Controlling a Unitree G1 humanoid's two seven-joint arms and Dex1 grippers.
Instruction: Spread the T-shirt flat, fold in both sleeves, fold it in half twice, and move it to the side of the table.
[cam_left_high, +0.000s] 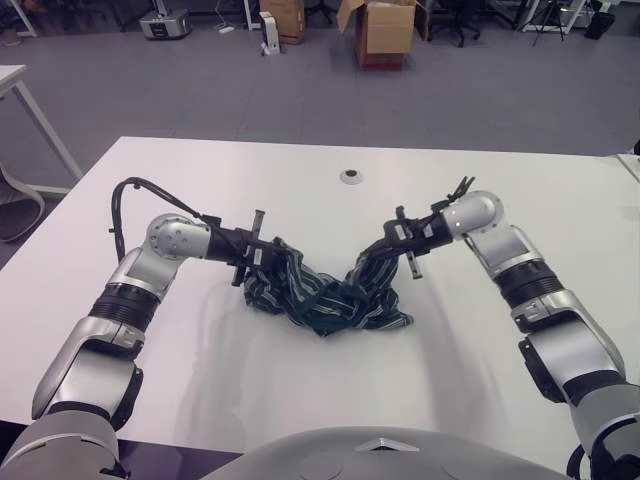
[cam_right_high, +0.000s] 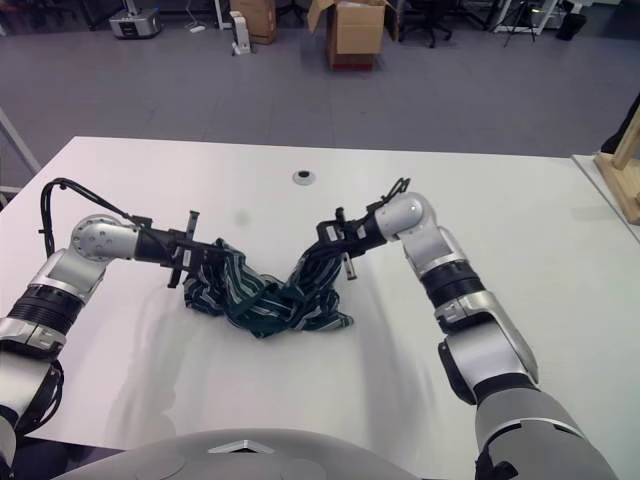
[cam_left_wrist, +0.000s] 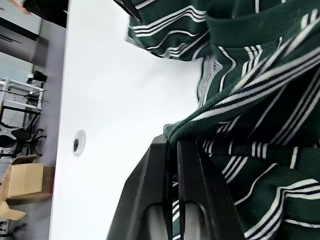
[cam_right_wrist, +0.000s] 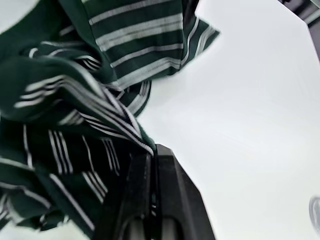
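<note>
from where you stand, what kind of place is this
Probably a lab or office workspace: a white table with a cable grommet, and cardboard boxes on the grey floor behind it.

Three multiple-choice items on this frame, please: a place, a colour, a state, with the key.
1. Where is the T-shirt? A. Bunched on the table between left gripper and right gripper. B. Folded at the table's edge. C. On the floor.
2. Its colour? A. Red. B. Dark green, white stripes. C. Yellow.
3. The left gripper is: A. open. B. shut on the T-shirt. C. holding a box.
1 A: head views show it heaped between the grippers. 2 B: stripes show throughout. 3 B: its fingers pinch a fabric edge.
</note>
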